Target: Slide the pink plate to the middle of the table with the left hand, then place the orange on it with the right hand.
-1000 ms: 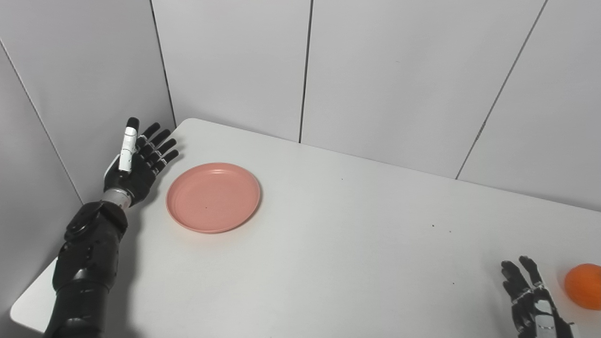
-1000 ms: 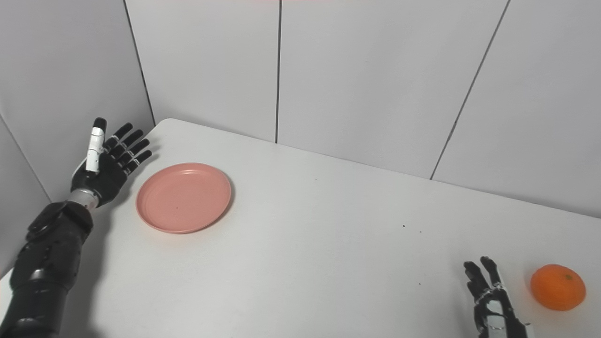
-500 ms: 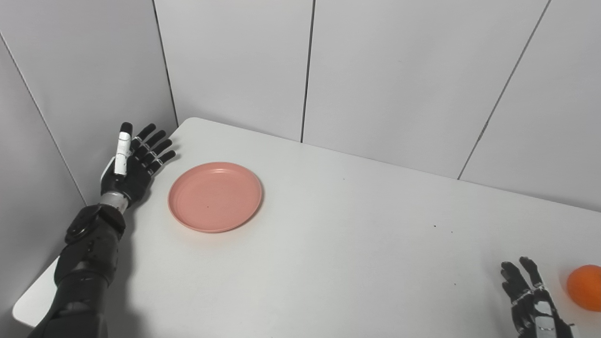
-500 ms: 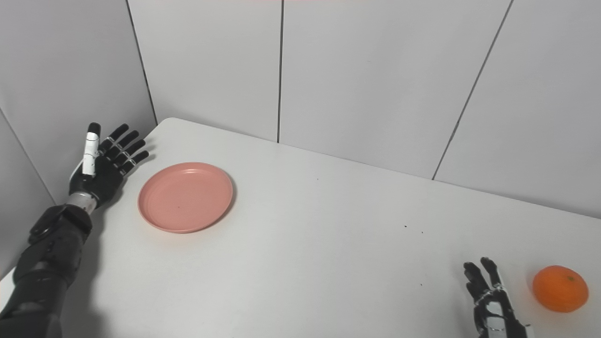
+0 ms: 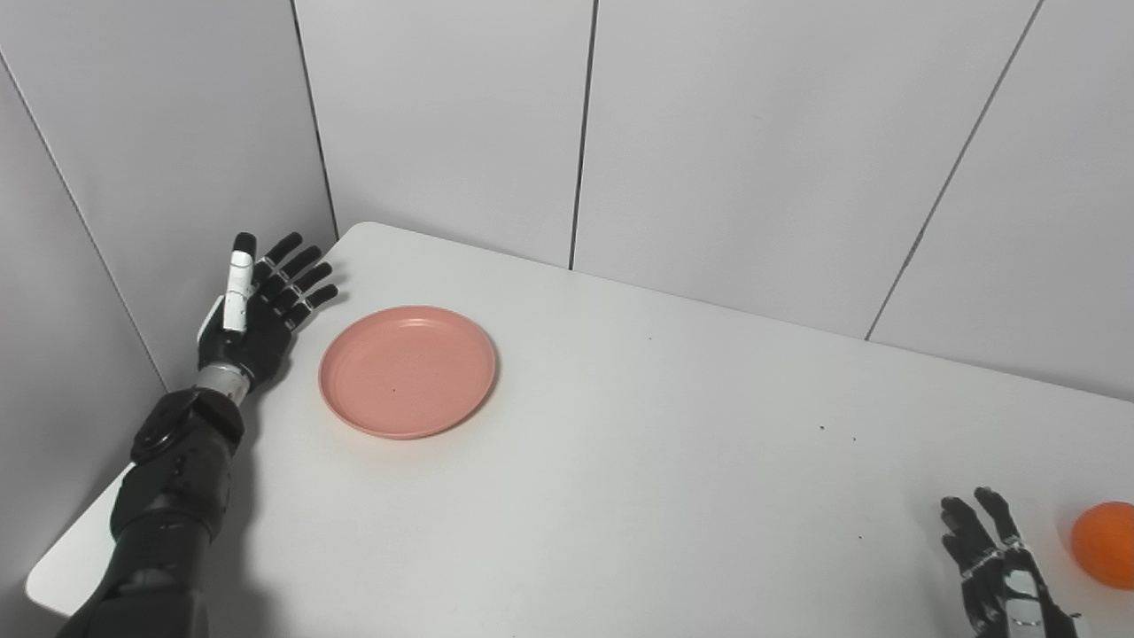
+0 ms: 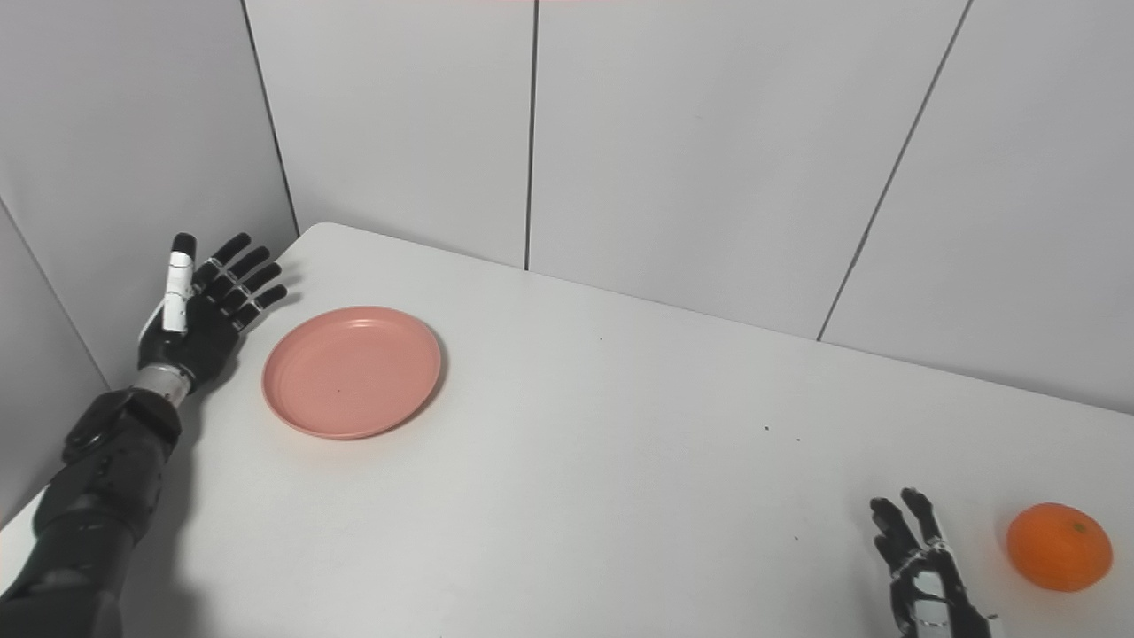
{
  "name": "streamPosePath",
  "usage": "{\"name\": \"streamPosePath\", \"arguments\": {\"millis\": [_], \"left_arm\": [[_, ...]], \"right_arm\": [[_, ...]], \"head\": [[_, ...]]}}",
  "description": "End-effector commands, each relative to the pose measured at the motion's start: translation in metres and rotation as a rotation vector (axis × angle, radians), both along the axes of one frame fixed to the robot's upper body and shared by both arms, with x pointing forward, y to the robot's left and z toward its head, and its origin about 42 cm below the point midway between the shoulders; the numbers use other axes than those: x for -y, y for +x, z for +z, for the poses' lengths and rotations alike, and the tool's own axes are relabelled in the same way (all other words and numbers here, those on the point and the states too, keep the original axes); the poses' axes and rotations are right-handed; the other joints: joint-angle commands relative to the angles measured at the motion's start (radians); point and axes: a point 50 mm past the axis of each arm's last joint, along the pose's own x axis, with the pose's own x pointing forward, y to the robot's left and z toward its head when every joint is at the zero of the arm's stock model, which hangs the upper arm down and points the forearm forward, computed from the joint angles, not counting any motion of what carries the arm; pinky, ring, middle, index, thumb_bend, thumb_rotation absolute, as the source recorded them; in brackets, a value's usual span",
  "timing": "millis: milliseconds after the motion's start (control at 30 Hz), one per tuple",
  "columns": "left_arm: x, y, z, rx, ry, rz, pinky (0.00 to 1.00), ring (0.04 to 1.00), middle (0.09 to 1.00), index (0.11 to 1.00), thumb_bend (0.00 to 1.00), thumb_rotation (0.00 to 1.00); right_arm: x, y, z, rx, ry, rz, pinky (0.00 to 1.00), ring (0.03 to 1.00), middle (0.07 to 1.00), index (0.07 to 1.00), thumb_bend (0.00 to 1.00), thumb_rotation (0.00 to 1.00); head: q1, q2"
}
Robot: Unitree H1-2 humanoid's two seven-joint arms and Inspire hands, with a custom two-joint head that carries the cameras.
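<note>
A round pink plate lies flat on the white table, near its far left corner. Just left of the plate, a small gap away, my left hand is raised edge-on and open, fingers pointing up and away, holding nothing. An orange rests near the front right of the table. My right hand is open at the bottom edge, a short way left of the orange and not touching it; its lower part is cut off by the picture's edge.
Grey wall panels close in the table at the back and on the left, right behind my left hand. The table's rounded front left corner shows beside my left forearm. A few tiny dark specks dot the tabletop.
The camera has drifted slightly, shifting the whole picture a little. My left hand has stayed beside the plate with barely any motion. Plate, orange and right hand have not visibly moved.
</note>
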Motion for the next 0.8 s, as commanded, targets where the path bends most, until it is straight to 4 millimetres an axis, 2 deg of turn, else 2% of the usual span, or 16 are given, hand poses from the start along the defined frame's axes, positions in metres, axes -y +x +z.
{"name": "streamPosePath", "arguments": {"millis": [0, 67, 133, 200, 333, 433, 533, 767], "left_arm": [[0.011, 0.002, 0.003, -0.001, -0.005, -0.051, 0.68, 0.805, 0.834, 0.819, 0.93, 0.7], [0.017, -0.001, 0.004, 0.005, -0.012, -0.071, 0.75, 0.864, 0.89, 0.858, 0.92, 0.7], [0.022, -0.003, 0.005, 0.007, -0.012, -0.088, 0.8, 0.889, 0.889, 0.825, 0.91, 0.7], [0.026, -0.004, 0.005, 0.007, -0.016, -0.099, 0.87, 0.91, 0.921, 0.848, 0.86, 0.75], [0.034, -0.008, 0.007, 0.0, -0.003, -0.104, 0.89, 0.928, 0.927, 0.886, 0.86, 0.76], [0.031, -0.008, 0.003, -0.003, -0.001, -0.117, 0.89, 0.929, 0.92, 0.901, 0.87, 0.75], [0.027, -0.008, -0.001, -0.011, 0.011, -0.128, 0.86, 0.906, 0.909, 0.895, 0.89, 0.76], [0.033, -0.009, -0.001, -0.007, -0.007, -0.149, 0.87, 0.902, 0.906, 0.864, 0.9, 0.73]], "right_arm": [[-0.014, -0.026, -0.039, -0.161, 0.059, -0.003, 0.97, 0.923, 0.87, 0.92, 0.78, 0.87], [-0.015, -0.026, -0.039, -0.161, 0.06, -0.002, 0.97, 0.923, 0.87, 0.918, 0.79, 0.87], [-0.015, -0.026, -0.039, -0.16, 0.06, -0.001, 0.97, 0.922, 0.872, 0.918, 0.78, 0.87], [-0.015, -0.026, -0.039, -0.16, 0.06, 0.001, 0.97, 0.926, 0.879, 0.925, 0.77, 0.87], [-0.015, -0.026, -0.04, -0.163, 0.063, -0.002, 0.97, 0.925, 0.874, 0.923, 0.77, 0.87], [-0.016, -0.026, -0.039, -0.163, 0.059, -0.002, 0.96, 0.92, 0.874, 0.924, 0.77, 0.87], [-0.017, -0.026, -0.039, -0.165, 0.063, -0.001, 0.96, 0.919, 0.871, 0.92, 0.77, 0.86], [-0.018, -0.027, -0.039, -0.156, 0.052, -0.003, 0.94, 0.912, 0.869, 0.916, 0.77, 0.86]], "head": [[-0.001, 0.002], [-0.002, 0.002], [-0.004, 0.003], [-0.004, 0.003], [-0.005, 0.003], [-0.007, 0.006], [-0.008, 0.007], [-0.012, 0.011]]}}
